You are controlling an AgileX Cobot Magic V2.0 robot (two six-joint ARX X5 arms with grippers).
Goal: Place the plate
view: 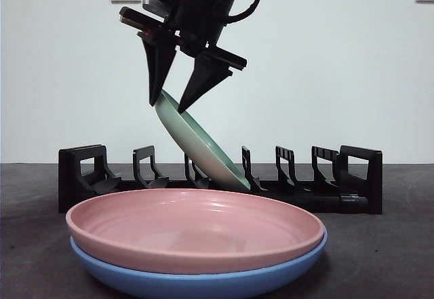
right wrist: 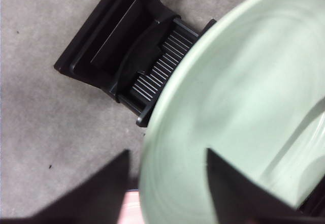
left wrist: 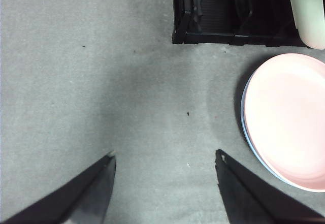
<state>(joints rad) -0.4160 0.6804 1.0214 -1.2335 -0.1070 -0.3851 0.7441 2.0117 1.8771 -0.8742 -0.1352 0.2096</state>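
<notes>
The green plate (view: 196, 143) stands on edge in the black rack (view: 352, 177), its lower rim down in a slot near the rack's middle and its upper rim leaning toward 11 o'clock in the front view. The right pincer (view: 173, 101) hangs over that upper rim with its jaws spread, one on each side; I cannot tell whether either jaw touches the rim.

To finish this step well, the pincer should close on the rim and lift the plate out along its lean — no sideways drag, or the plate could catch in its slot. The plate looks to rest against a divider, so it should hold until gripped.

Its long axis runs from about 5 o'clock at the slot up to 11 o'clock at the top, and the hollow face looks up toward the right pincer in that wrist view.

The left pincer (left wrist: 162, 188) waits over bare table (left wrist: 76, 82), jaws spread and holding nothing. In front of the rack a pink plate (view: 196, 228) sits nested in a blue plate (view: 196, 282) — both well clear of the work.
</notes>
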